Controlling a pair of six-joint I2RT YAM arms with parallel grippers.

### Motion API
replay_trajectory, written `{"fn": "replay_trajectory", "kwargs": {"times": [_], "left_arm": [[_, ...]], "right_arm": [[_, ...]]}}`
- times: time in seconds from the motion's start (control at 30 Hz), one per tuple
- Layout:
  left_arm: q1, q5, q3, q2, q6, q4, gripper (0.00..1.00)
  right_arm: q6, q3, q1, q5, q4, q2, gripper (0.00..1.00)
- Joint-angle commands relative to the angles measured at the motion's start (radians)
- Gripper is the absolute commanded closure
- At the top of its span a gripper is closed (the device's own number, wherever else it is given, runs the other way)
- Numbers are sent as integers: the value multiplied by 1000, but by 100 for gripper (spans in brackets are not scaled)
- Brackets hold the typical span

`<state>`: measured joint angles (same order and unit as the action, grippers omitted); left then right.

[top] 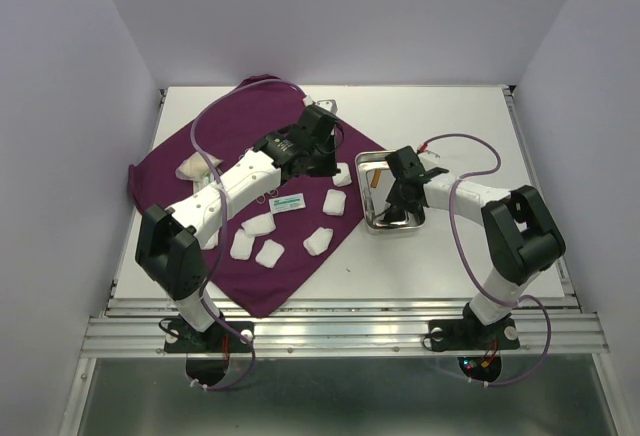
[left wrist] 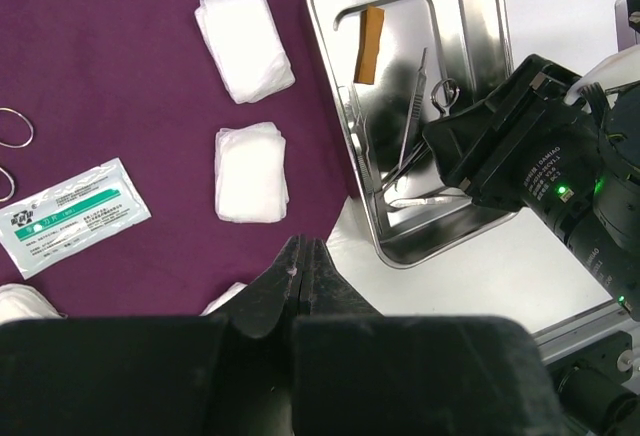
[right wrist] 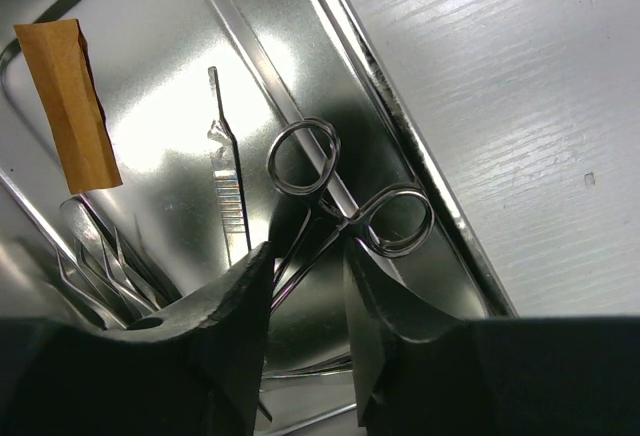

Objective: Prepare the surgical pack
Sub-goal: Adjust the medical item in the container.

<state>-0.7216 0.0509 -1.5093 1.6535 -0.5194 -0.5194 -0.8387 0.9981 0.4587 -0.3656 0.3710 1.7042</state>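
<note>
Straddling the shanks of the ring-handled forceps (right wrist: 338, 218), the right gripper (right wrist: 306, 256) sits at bottom centre of the right wrist view. Its jaws are parted, one finger on each side, and no pad is seen pressing, so nothing is grasped yet. Likely reason: it is lined up across the thin shank for a pinch and lift.

The forceps' long axis runs diagonally. The rings point to the upper right of the frame; the tips go lower left under the fingers and are hidden. Left of it, the scalpel handle (right wrist: 228, 186) lies close to vertical in frame, its lower end under the left finger. Tweezers (right wrist: 100, 256) are bunched at lower left, and a brown strip (right wrist: 65, 101) lies at upper left. All of these sit inside the tray (right wrist: 400, 126), probably to keep loose steel together.

In the left wrist view, the left gripper (left wrist: 305, 271) at bottom centre is clenched on nothing and hovers over the cloth (left wrist: 120, 76) edge. It looks parked out of the way. Beyond it, two gauze pads (left wrist: 250, 171) and a sealed packet (left wrist: 70, 216) lie flat on the cloth.

In the top view, the tray is right of centre on the white table (top: 470, 116), just beside the cloth's right corner. Its long axis runs bottom to top of the frame. The cloth fills centre-left, laid as a diamond.
</note>
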Motion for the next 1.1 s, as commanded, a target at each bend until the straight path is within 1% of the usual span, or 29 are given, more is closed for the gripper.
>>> {"fn": "replay_trajectory", "kwargs": {"times": [0.0, 0.13, 0.27, 0.33, 0.47, 0.6, 0.67, 0.73, 0.77, 0.87, 0.97, 1.07], "left_arm": [[2, -8, 14, -58, 16, 21, 100], [2, -9, 14, -58, 18, 21, 100], [2, -10, 12, -57, 18, 22, 100], [4, -11, 12, -57, 18, 22, 100], [4, -11, 8, -55, 16, 24, 100], [4, -16, 3, -51, 16, 24, 100], [2, -14, -2, -49, 18, 24, 100], [2, -14, -2, -47, 19, 24, 100], [4, -16, -3, -46, 19, 24, 100], [4, -20, -9, -40, 21, 22, 100], [2, -23, -14, -35, 24, 22, 100], [5, -23, -17, -35, 30, 21, 100]], "right_arm": [[-13, 10, -5, -3, -17, 38, 63], [-5, -1, -5, 2, -30, 40, 69], [24, -9, -5, 4, -44, 26, 79], [38, -12, -5, 1, -53, 18, 82], [99, -24, -5, 5, -83, -6, 86], [205, -32, -5, 7, -109, -35, 91], [261, -30, -5, 4, -112, -41, 92], [305, -30, -5, 16, -125, -46, 92], [356, -33, -5, 27, -136, -49, 92], [418, -45, -5, 39, -173, -61, 92], [458, -47, -5, 34, -187, -60, 91], [461, -39, -5, 45, -188, -64, 89]]}}
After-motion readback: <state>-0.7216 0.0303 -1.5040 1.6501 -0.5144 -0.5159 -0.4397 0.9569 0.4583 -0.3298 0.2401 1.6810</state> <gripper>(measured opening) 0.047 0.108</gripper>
